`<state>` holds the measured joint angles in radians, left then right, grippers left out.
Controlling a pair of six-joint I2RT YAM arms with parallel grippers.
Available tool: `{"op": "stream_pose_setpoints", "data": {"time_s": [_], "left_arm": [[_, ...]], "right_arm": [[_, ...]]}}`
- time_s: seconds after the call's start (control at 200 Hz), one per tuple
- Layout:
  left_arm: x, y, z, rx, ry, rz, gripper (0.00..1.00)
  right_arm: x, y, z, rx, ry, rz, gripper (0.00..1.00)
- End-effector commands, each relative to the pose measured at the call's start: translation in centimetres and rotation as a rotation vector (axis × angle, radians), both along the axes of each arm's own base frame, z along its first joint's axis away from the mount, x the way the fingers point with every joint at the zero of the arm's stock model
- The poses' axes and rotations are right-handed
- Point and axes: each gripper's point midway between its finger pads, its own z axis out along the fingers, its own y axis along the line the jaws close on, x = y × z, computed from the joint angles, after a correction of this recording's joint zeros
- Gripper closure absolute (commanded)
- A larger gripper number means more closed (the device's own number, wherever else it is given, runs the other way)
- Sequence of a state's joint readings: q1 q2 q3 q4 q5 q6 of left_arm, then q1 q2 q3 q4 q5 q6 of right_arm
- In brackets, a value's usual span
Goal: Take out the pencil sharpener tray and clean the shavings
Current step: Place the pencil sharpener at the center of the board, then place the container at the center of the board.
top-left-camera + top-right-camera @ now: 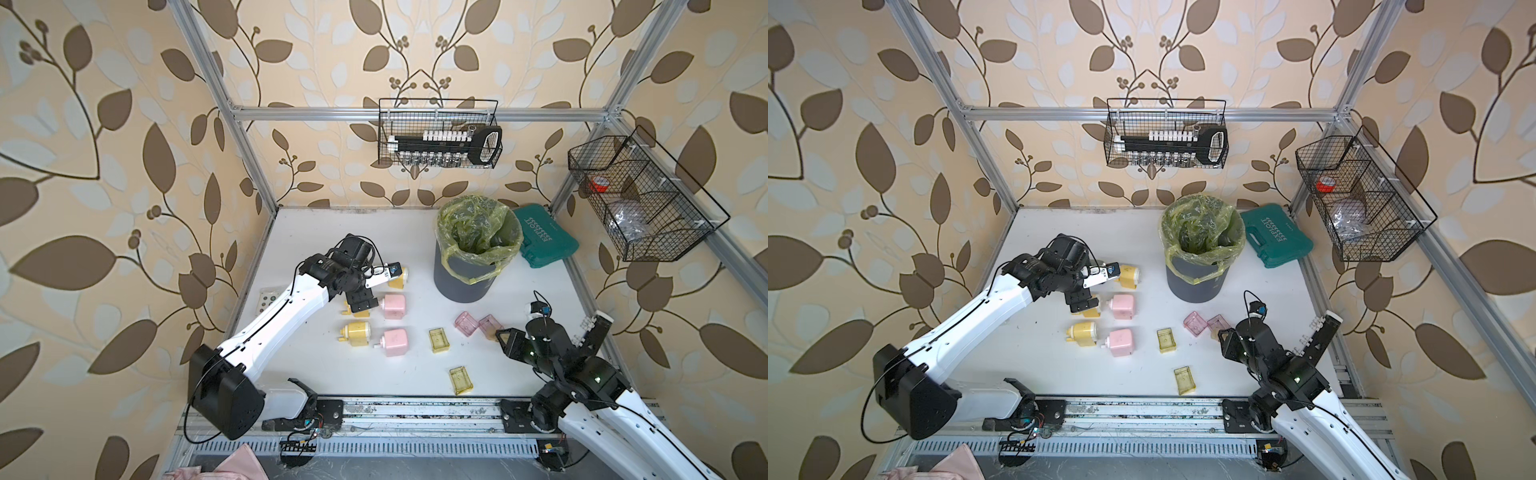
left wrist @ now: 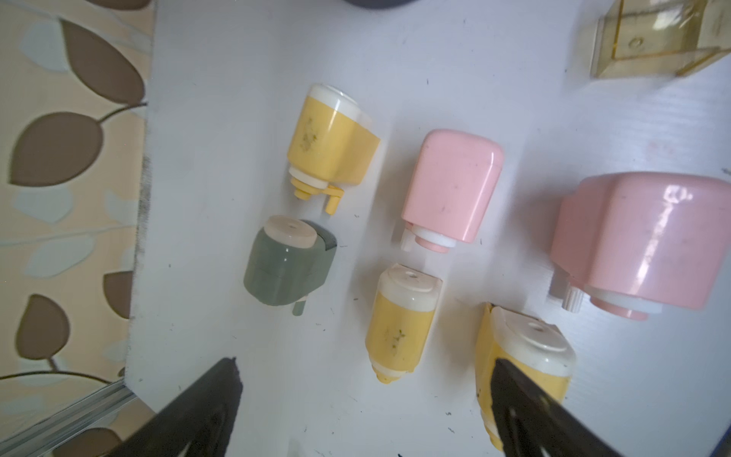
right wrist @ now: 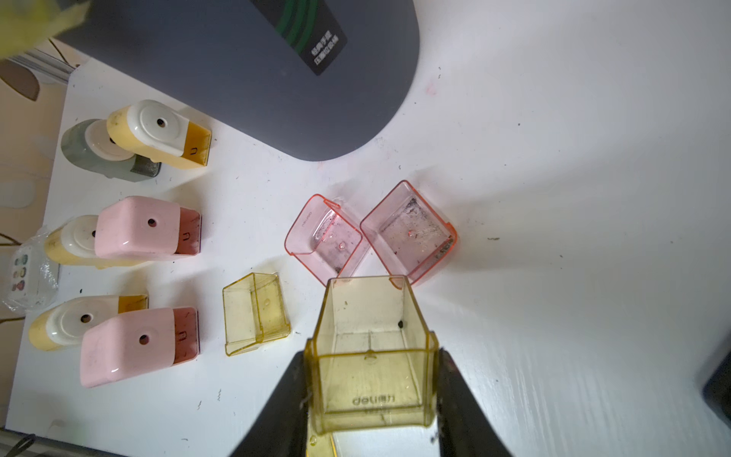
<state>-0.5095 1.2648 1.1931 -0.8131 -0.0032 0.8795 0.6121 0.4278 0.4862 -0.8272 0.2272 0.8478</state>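
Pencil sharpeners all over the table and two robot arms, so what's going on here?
The two arms are emptying the shavings trays of six pencil sharpeners. The right gripper is clamped on a yellow tray that looks almost empty, near the lined bin. Two pink trays and two more yellow trays lie loose on the table. The left gripper hangs open over the sharpeners, holding nothing.

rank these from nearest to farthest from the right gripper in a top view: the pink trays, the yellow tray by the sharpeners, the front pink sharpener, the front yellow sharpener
1. pink trays, just left of the right gripper
2. yellow tray by the sharpeners, mid-table
3. front pink sharpener, further left
4. front yellow sharpener, farthest left
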Motion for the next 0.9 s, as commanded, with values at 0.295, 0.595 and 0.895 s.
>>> {"op": "stream_pose_setpoints", "data": {"time_s": [0.295, 0.595, 0.895], "left_arm": [[-2.4, 0.8, 5.9, -0.233, -0.195, 0.095, 0.01], [-4.2, 2.3, 5.7, -0.249, -0.213, 0.133, 0.01], [-4.3, 2.1, 5.9, -0.293, -0.232, 0.139, 0.01]], "right_arm": [[1.4, 2.7, -0.1, -0.179, -0.183, 0.036, 1.0], [0.4, 3.9, -0.8, -0.274, -0.25, 0.078, 1.0], [-0.1, 3.5, -1.7, -0.266, -0.227, 0.084, 0.89]]}}
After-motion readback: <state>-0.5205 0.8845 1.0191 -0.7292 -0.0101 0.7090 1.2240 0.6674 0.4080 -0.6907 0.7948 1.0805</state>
